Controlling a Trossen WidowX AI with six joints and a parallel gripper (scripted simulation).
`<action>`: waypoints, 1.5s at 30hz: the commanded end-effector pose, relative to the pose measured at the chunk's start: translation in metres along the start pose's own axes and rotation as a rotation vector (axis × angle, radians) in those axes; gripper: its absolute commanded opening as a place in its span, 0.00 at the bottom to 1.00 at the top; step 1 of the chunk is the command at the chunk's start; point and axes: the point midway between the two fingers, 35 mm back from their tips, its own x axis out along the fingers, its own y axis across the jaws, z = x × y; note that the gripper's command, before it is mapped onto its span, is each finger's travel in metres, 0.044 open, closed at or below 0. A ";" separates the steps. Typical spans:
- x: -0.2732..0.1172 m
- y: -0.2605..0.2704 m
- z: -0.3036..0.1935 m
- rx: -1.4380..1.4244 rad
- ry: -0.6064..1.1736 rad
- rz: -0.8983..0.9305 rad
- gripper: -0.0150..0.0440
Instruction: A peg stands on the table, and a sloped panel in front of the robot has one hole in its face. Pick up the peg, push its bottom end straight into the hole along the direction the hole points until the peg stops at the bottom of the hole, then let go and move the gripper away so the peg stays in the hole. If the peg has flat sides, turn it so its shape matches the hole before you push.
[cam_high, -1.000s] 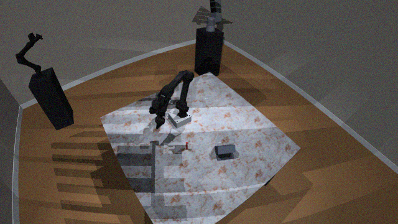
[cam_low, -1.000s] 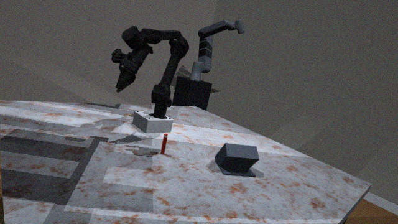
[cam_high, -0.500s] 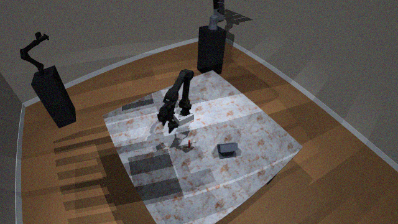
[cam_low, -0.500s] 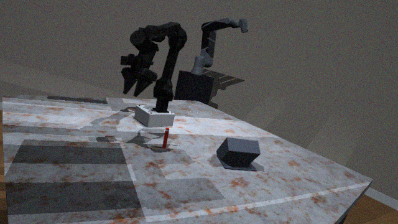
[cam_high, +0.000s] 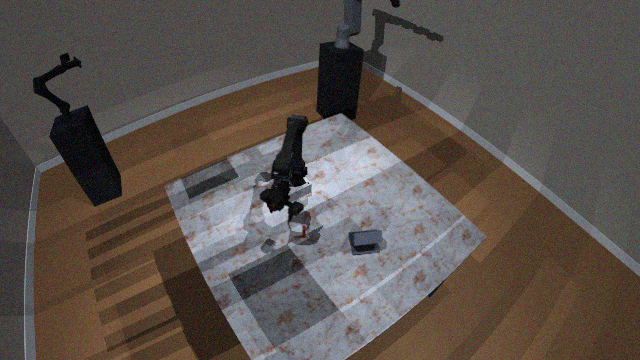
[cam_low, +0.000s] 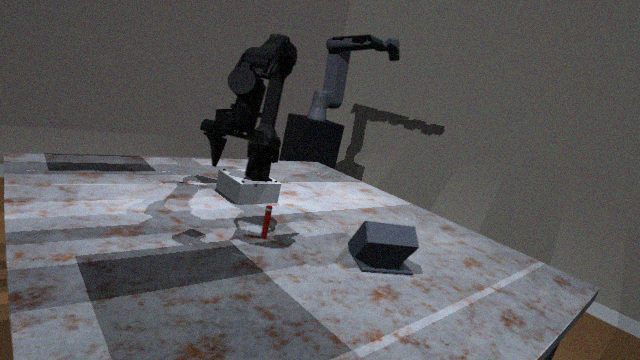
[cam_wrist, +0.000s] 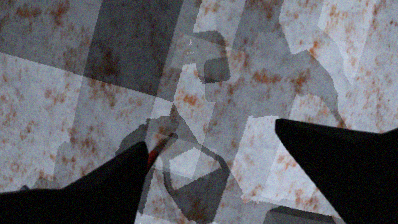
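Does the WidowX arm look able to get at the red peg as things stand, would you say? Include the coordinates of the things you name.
Probably yes: the gripper (cam_high: 287, 212) (cam_wrist: 212, 136) is open and empty above the table, and nothing appears to stand around the upright red peg (cam_high: 303, 231) (cam_low: 267, 222) (cam_wrist: 154, 156).

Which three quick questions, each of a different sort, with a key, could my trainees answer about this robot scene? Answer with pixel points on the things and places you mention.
1. True or false: the red peg (cam_high: 303, 231) (cam_low: 267, 222) (cam_wrist: 152, 157) stands on the table (cam_high: 400, 200) (cam_low: 450, 265) (cam_wrist: 45, 100), outside the hole.

2. Multiple choice: how is the end effector (cam_high: 286, 207) (cam_wrist: 212, 136)?
A) Shut on the peg
B) Open, with nothing between its fingers
C) Shut and holding nothing

3. Fill in the blank: in the exterior view, the grey block with the sloped panel (cam_high: 366, 241) (cam_low: 390, 235) sits to the ____ of the peg.

Key: 1 true; 2 B; 3 right
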 end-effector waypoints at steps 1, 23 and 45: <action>0.006 0.017 -0.005 -0.139 0.038 0.014 1.00; 0.037 0.088 -0.055 -0.894 0.236 0.076 1.00; 0.059 0.088 -0.059 -0.900 0.237 0.076 1.00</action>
